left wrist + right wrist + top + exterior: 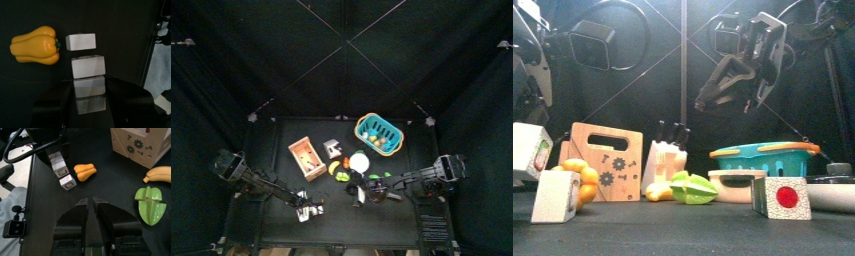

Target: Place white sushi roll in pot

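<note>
A wooden box (605, 160) decorated with gear shapes is seen standing upright toward the left of the counter (684, 238). A knife block (669, 160) is placed just beside it. A banana (161, 174) and a green star fruit (151, 205) are found lying near each other in front of the box. An orange bell pepper (35, 44) is seen lying on its side. A teal basket (377, 133) is set toward the back right.

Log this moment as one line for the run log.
left claw closed on white sushi roll | right claw shut, raised | roll not yet in pot
</note>
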